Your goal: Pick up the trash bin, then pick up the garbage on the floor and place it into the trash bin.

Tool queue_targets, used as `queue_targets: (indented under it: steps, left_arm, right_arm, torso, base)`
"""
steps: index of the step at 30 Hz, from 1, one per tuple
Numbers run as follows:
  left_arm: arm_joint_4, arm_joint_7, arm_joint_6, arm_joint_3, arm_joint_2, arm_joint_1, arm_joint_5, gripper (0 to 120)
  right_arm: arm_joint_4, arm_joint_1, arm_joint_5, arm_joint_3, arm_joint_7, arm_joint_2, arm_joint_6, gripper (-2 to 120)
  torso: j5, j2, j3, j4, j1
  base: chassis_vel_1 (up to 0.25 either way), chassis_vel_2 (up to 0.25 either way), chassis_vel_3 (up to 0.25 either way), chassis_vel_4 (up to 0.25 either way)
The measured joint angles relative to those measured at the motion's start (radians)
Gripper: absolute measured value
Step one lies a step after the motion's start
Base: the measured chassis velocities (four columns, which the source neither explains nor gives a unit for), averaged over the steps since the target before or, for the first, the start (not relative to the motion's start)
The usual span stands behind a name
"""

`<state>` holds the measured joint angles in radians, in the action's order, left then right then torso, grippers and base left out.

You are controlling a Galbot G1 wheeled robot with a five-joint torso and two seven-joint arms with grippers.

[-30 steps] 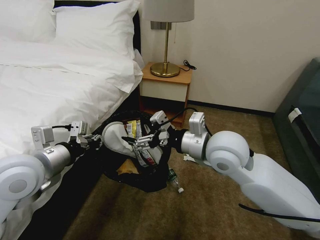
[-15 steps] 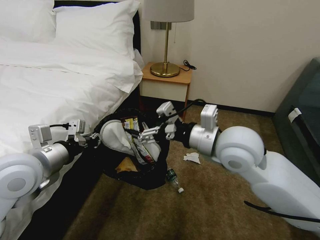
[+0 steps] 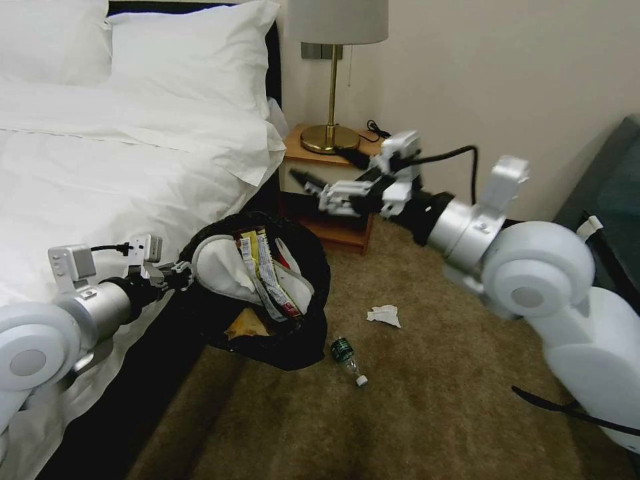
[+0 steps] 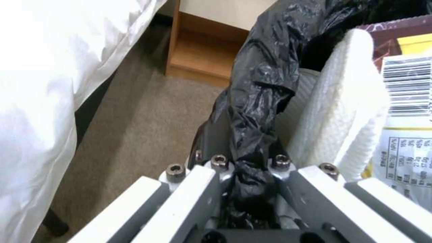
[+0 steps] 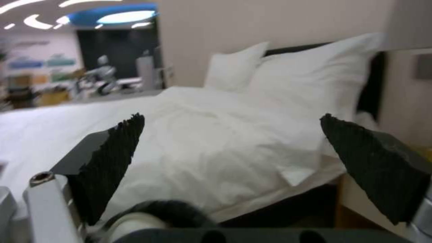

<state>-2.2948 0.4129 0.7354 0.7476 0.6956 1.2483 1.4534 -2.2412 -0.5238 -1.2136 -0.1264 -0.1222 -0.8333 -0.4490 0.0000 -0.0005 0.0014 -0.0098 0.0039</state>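
Now, head view: left pincer (image 3: 179,273) clamped on the left rim of the trash bin (image 3: 293,343), holding it tilted, mouth toward the camera, beside the bed (image 3: 100,180) and over the carpet floor (image 3: 413,407). Inside the bin: a white slipper (image 3: 220,270), a yellow-silver snack wrapper (image 3: 261,270) and a tan paper bag (image 3: 248,325) lower down. On the floor just beside the bin lies a small green bottle (image 3: 348,357); a crumpled white tissue (image 3: 385,315) sits a little farther off, toward the nightstand (image 3: 333,180). Right pincer (image 3: 320,187) held up in the air in front of the nightstand, fingers spread and holding nothing. A brass lamp (image 3: 331,100) stands on the nightstand top.

Left wrist view: the pincer's two fingers (image 4: 198,192) are closed on a bunched fold of the black bag (image 4: 261,98) at the bin's rim. The slipper (image 4: 346,111) stands against the liner just past the grip, with a wrapper showing a barcode (image 4: 407,101) touching it. Carpet and the nightstand's wooden base lie beyond.

Right wrist view: both black fingertips (image 5: 112,152) stand well apart, nothing between them. The bed (image 5: 216,141) and its pillows (image 5: 310,74) lie beyond.
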Motion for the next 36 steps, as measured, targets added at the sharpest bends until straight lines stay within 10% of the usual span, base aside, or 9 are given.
queue_targets:
  steps: [13, 36]
  left_arm:
    - [-0.005, 0.008, 0.0, 0.036, -0.008, -0.016, 0.026, 1]
    - [-0.009, 0.027, 0.0, 0.044, -0.044, -0.092, 0.096, 1]
  right_arm:
    - [0.18, -0.248, 0.199, -0.117, 0.006, 0.054, -0.002, 100]
    - [0.74, -0.381, 0.638, 0.084, 0.323, -0.137, 0.135, 100]
  torso:
    - [0.0, 0.0, 0.0, -0.0002, 0.0]
    - [0.0, 0.0, 0.0, 0.0, 0.0]
  base:
    - [0.0, 0.0, 0.0, 0.0]
    - [0.0, 0.0, 0.0, 0.0]
